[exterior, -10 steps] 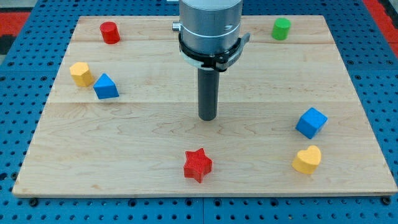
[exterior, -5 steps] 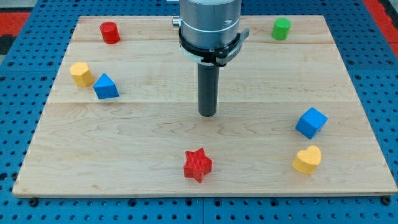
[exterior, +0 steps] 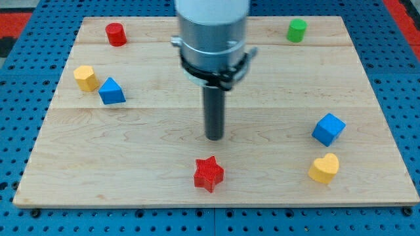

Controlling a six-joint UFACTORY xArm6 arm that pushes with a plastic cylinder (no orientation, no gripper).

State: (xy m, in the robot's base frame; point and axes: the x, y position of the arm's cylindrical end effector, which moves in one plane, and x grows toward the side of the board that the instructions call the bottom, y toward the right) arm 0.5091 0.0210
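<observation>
My tip [exterior: 214,137] rests on the wooden board [exterior: 131,144] near its middle, touching no block. Nearest to it is the red star [exterior: 209,174], a short way toward the view's bottom. A blue cube [exterior: 328,128] and a yellow heart [exterior: 324,168] lie at the view's right. At the left sit a blue triangular block [exterior: 111,91] and a yellow block [exterior: 85,77], close together. A red cylinder [exterior: 116,33] stands at the top left and a green cylinder [exterior: 296,30] at the top right.
The board lies on a blue pegboard surface [exterior: 407,98] that surrounds it on all sides. The arm's grey cylindrical body [exterior: 211,33] hangs over the board's top middle.
My tip has moved toward the view's bottom and slightly left, closer to the red star. No block has moved.
</observation>
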